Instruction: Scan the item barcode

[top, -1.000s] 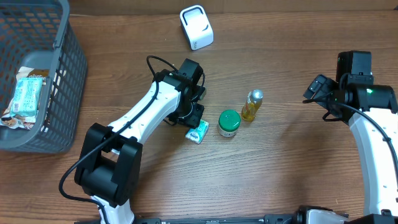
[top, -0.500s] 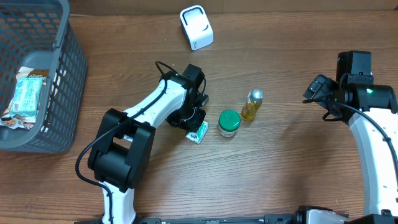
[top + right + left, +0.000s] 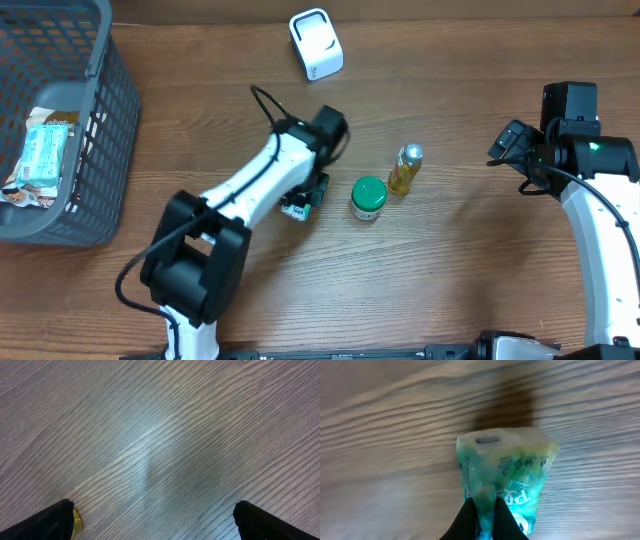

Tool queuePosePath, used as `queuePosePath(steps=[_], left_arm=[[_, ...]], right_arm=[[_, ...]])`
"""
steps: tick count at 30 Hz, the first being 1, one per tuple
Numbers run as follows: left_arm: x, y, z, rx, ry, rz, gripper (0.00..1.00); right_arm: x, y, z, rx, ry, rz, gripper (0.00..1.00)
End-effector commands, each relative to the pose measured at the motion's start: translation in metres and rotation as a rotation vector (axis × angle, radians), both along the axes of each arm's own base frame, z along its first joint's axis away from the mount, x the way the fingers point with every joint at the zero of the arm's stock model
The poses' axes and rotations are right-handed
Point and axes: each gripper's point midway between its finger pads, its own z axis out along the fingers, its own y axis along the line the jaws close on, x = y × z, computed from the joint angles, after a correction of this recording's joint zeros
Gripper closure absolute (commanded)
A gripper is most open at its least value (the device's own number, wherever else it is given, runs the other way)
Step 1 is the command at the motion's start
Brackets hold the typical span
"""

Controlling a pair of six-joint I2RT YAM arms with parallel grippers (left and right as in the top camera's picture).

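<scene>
The item is a small teal and white packet (image 3: 507,475), blurred in the left wrist view. My left gripper (image 3: 485,512) is shut on the packet's near end. From overhead the packet (image 3: 296,209) shows just under my left gripper (image 3: 306,198), left of a green-lidded jar. Its barcode is out of view. The white scanner (image 3: 316,44) stands at the back of the table. My right gripper (image 3: 515,150) hangs open at the right, and its wrist view shows the right gripper (image 3: 160,522) wide apart over bare wood.
A green-lidded jar (image 3: 368,197) and a small yellow bottle (image 3: 405,170) stand right of the packet. The bottle's edge (image 3: 76,520) shows by my right gripper's left finger. A grey basket (image 3: 105,120) holding packets sits at the far left.
My left gripper has shut on the teal packet, and the wrist has swung round. The packet has shifted a little to the left. The right arm has not moved.
</scene>
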Motion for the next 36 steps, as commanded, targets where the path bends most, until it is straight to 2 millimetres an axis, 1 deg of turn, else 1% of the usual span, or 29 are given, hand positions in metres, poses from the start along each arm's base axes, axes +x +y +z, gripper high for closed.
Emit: queuePosePath(steps=[1, 4, 8, 12, 16, 22, 29, 36], left_arm=[[0.014, 0.008, 0.031, 0.205, -0.252, 0.058, 0.96], [0.005, -0.002, 0.026, 0.245, -0.276, 0.014, 0.96], [-0.002, -0.006, 0.027, 0.301, -0.323, -0.023, 0.96], [-0.006, -0.012, 0.025, 0.301, -0.340, -0.033, 0.96], [-0.007, -0.008, 0.022, 0.320, -0.357, -0.022, 0.96], [-0.010, -0.005, 0.007, 0.316, -0.357, -0.021, 0.96], [-0.014, -0.008, 0.003, 0.289, -0.332, -0.017, 0.96], [-0.012, -0.011, 0.002, 0.273, -0.340, -0.012, 0.96]], right_arm=[[0.003, -0.002, 0.004, -0.004, -0.013, -0.010, 0.00], [0.003, -0.002, 0.004, -0.004, -0.013, -0.010, 0.00], [0.003, -0.002, 0.004, -0.004, -0.013, -0.010, 0.00], [0.003, -0.002, 0.004, -0.004, -0.013, -0.011, 0.00], [0.003, -0.002, 0.004, -0.004, -0.013, -0.010, 0.00], [0.003, -0.002, 0.004, -0.004, -0.013, -0.010, 0.00], [0.003, -0.002, 0.004, -0.004, -0.013, -0.010, 0.00], [0.003, -0.002, 0.004, -0.004, -0.013, -0.010, 0.00]])
